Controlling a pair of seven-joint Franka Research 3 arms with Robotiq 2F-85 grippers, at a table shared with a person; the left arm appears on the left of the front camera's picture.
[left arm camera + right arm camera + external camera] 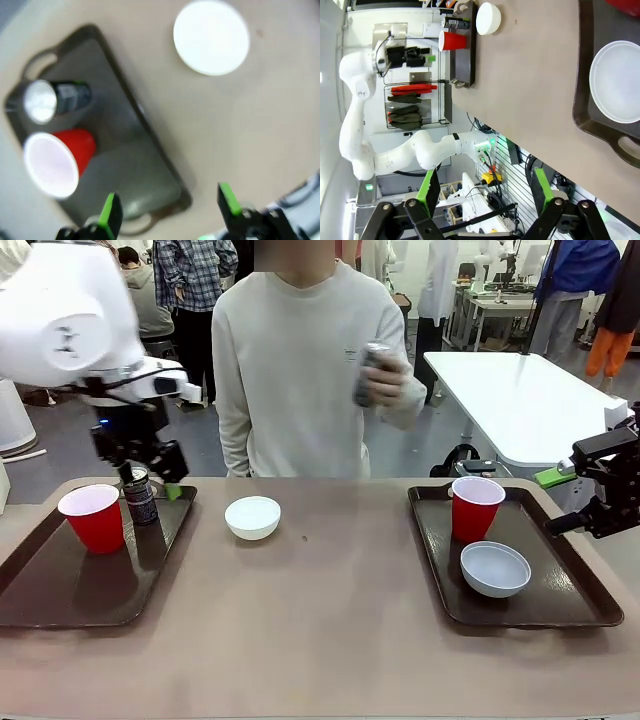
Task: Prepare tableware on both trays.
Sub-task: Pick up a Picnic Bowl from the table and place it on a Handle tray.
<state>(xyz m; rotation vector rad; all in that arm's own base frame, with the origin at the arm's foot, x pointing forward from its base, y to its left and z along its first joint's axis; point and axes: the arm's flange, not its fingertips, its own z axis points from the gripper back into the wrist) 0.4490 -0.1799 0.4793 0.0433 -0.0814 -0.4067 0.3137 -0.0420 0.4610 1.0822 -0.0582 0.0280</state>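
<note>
Here the open left pincer [167, 205] hangs over the tray [125, 150] bearing a can [70, 95].

Bright, even indoor light, soft shadows; left wrist view blurred, its bowl [211, 37] glaring white.
</note>
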